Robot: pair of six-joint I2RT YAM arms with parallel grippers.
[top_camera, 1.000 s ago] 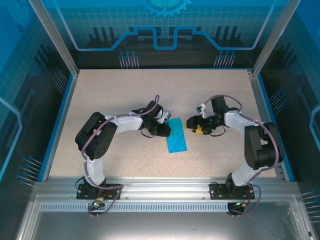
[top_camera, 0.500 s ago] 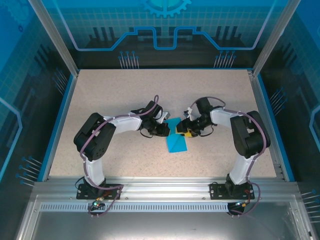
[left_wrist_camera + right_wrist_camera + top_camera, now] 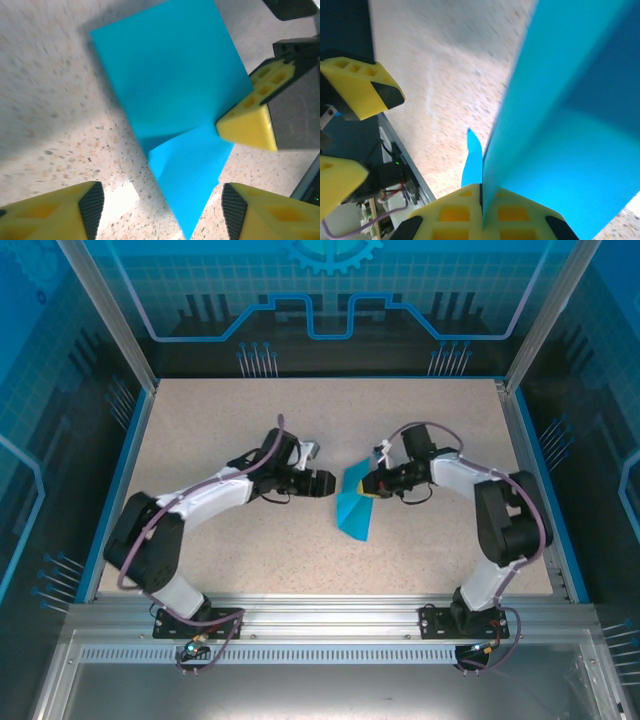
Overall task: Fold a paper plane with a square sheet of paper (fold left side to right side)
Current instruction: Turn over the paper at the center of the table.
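Observation:
The cyan-blue sheet of paper [image 3: 354,502] lies mid-table as a creased pointed shape, its tip toward the near edge. One flap [image 3: 172,75] is lifted off the table above the flat pointed part [image 3: 192,175]. My right gripper [image 3: 366,484] is shut on the flap's right edge, which runs up between its yellow fingers [image 3: 520,215] in the right wrist view, where the paper [image 3: 575,130] fills the right half. My left gripper [image 3: 326,483] stands open just left of the paper, its pads [image 3: 92,205] on either side of the tip, touching nothing.
A speckled beige table [image 3: 220,430] has a blue rim and aluminium frame posts around it. The right gripper's yellow finger [image 3: 250,122] sits close in front of the left gripper. Bare table lies left and far of the paper.
My right gripper closed on the paper's right edge and lifted a flap. My left arm stretched out and its gripper drew back left, off the paper.

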